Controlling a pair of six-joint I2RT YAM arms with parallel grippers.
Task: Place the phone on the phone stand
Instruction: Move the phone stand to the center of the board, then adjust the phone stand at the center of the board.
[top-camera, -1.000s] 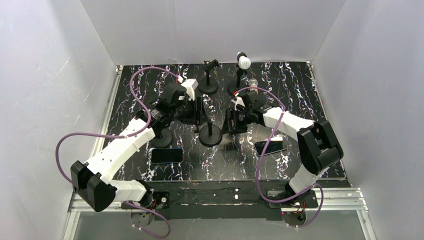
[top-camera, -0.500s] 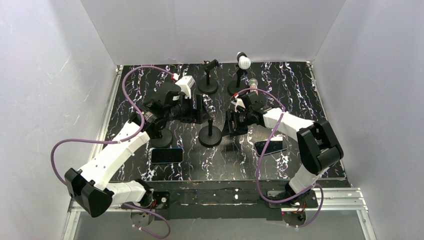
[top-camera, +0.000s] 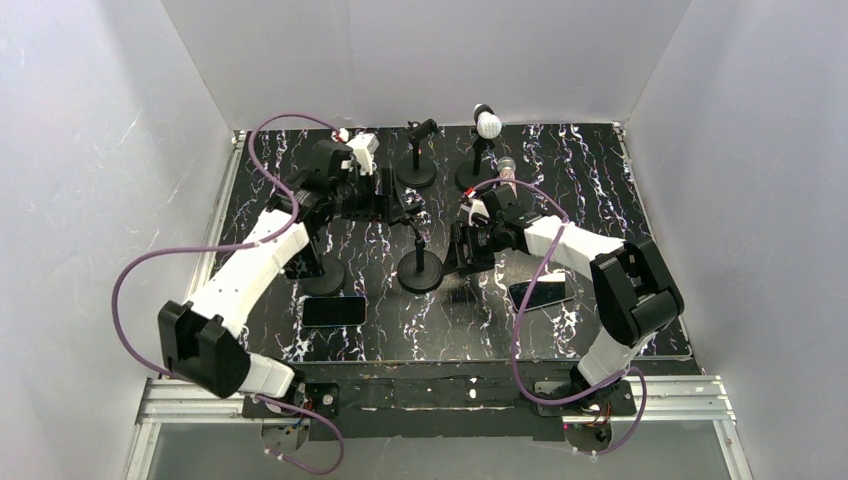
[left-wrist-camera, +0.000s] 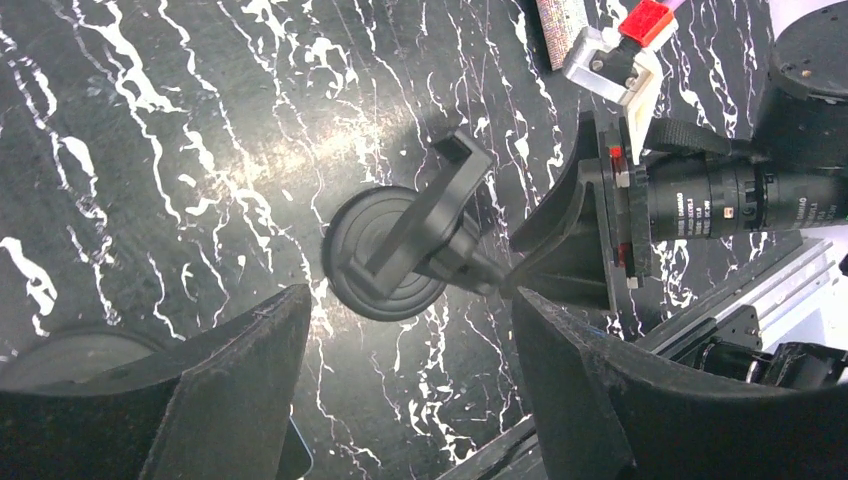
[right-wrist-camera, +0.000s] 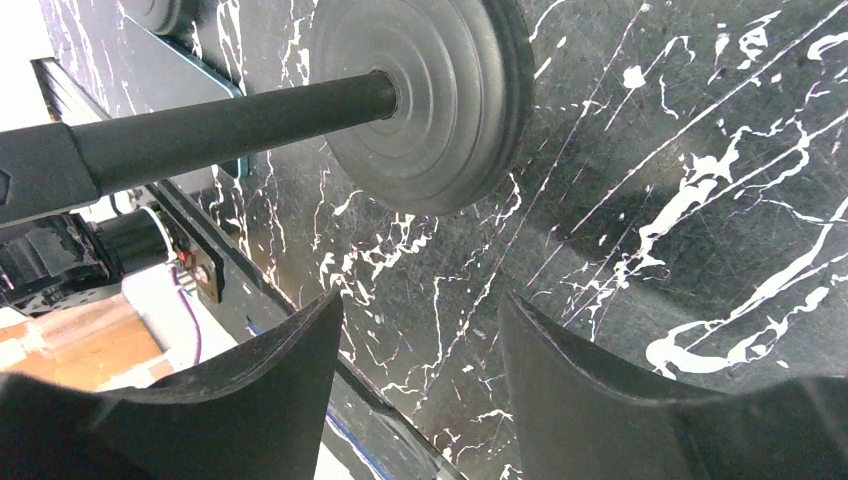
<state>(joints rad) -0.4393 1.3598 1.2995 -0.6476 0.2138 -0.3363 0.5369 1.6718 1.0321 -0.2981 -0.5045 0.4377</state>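
Black marble with white veins, that's the surface, and the phone stand sits upright at its centre on a round base, thin pole rising. The left claw hovers just behind and left of the pole, fingers spread wide with nothing between them. Its wrist camera looks down at a slant through the gap onto the stand's base and cradle. Over on the other side, the right claw comes in low just beside the stand's right flank, also parted and empty. From its own camera the ribbed base disc fills the top of the view, beyond the fingertips rather than between them. Whether one of its fingers actually touches the stand, I can't tell.

Now the phones, two of them, both flat on the marble. The left-hand phone lies toward the near edge, well apart from the left claw, nearer the arm bases and to the left of the stand. The right-hand phone rests near the right claw, off to its right and toward the near edge, apart from the fingers, with the purple cable crossing over it. Neither phone is in a claw, neither is on the stand.
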